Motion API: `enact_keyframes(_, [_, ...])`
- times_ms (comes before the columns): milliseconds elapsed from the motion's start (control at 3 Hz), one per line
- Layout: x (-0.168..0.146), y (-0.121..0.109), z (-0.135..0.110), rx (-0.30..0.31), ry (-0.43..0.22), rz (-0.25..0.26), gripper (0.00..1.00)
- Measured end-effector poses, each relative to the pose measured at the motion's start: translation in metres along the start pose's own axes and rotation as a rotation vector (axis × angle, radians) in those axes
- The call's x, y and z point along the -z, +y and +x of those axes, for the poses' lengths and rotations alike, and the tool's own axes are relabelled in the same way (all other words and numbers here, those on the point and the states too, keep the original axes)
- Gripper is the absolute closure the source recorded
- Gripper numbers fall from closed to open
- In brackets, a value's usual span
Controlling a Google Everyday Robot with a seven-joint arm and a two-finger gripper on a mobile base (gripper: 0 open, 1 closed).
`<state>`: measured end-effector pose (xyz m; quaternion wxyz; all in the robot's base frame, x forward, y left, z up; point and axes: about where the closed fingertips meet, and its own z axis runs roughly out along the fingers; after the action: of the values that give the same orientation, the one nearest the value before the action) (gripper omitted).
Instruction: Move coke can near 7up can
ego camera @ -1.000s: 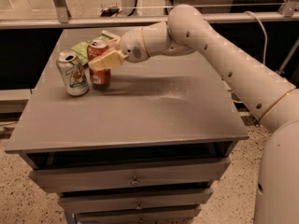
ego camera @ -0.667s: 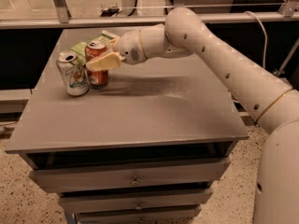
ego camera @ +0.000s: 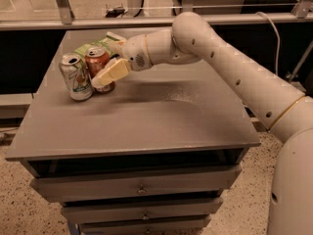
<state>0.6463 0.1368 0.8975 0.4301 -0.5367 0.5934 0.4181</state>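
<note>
The coke can [ego camera: 97, 58], red-orange with a silver top, stands upright at the back left of the grey table [ego camera: 146, 126]. It is right beside the 7up can [ego camera: 76, 80], a silver-white dented can with green markings, and almost touches it. My gripper [ego camera: 101, 80] reaches in from the right and is open around the coke can. Its near cream finger [ego camera: 111, 71] lies across the can's front and hides its lower part; the far finger is hidden behind the can.
A flat green chip bag [ego camera: 95, 46] lies just behind the two cans. My white arm [ego camera: 220, 62] spans the table's back right. The table's left edge is close to the 7up can. Drawers sit below the tabletop.
My gripper has shifted the coke can slightly left, closer to the 7up can. The 7up can has not moved.
</note>
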Motion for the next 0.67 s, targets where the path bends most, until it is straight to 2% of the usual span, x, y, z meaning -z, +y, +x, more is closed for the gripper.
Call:
enact_keyframes(333, [0.014,-0.003,0.0,0.003,0.004,0.032,0.0])
enact_keyframes(667, [0.089,-0.035,-0.011,0.048,-0.002,0.213,0.0])
